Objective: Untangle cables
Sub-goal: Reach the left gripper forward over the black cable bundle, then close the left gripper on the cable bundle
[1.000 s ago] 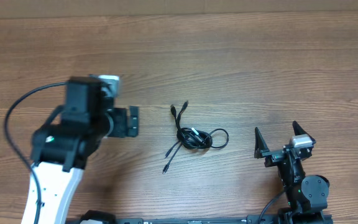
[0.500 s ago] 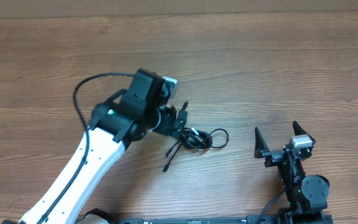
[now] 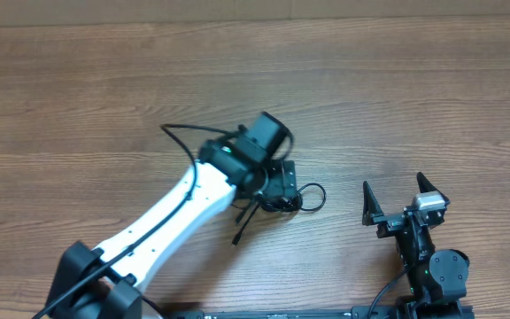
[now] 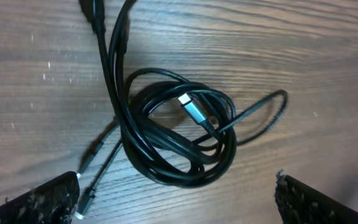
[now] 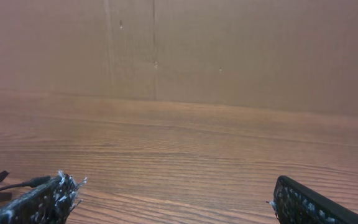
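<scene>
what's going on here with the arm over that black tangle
The left gripper hovers over the knotted cables on the wooden table, with its jaws open on either side of the coil and nothing gripped yet. The right gripper sits open near the table's front edge, apart from the bundle. The cables are not yet untangled.

- The worktop [image 3: 414,97] is brown wood-grain laminate, with the grain running side to side.
- A plain brown wall [image 5: 241,50] rises behind it, crossed by a vertical seam [image 5: 154,43].
- The lighting is soft and even.
</scene>
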{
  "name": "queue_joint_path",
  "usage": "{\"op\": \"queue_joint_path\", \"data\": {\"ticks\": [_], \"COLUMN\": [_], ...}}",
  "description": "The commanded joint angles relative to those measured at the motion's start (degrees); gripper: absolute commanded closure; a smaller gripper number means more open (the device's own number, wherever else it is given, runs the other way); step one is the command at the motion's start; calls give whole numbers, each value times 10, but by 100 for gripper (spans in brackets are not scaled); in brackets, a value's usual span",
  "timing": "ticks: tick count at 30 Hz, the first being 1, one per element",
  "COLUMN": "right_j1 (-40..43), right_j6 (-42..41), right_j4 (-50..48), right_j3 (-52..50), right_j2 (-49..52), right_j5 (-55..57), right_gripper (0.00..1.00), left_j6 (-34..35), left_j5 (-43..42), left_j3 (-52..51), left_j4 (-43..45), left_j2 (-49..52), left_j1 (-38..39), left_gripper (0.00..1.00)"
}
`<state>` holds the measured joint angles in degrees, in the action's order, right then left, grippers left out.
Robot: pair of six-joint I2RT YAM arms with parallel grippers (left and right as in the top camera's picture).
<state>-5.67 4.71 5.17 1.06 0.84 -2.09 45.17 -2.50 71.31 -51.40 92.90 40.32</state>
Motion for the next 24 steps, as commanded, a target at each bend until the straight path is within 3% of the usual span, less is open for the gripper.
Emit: {"op": "queue_joint_path", "data": {"ticks": [1,4,8,24], "right_j1": [2,2,2,2], "right_j6": [-2,-2,-2,-2], "right_j4": [-3,-3,-3,-3], "right_j3": [-6,-6,-6,-6], "right_j2": [-7,-7,-7,-7], "right_j5": [5,5,5,5], "right_gripper": [0,0,0,0], "left_j6": [145,250,322,348], "left_j5": [88,94,77,28], "left_j3": [13,13,13,13], "left_j4": [0,10,12,37], "left_j2": [16,31,44,107], "left_j1": [25,33,33,33], "left_gripper": [0,0,1,0]}}
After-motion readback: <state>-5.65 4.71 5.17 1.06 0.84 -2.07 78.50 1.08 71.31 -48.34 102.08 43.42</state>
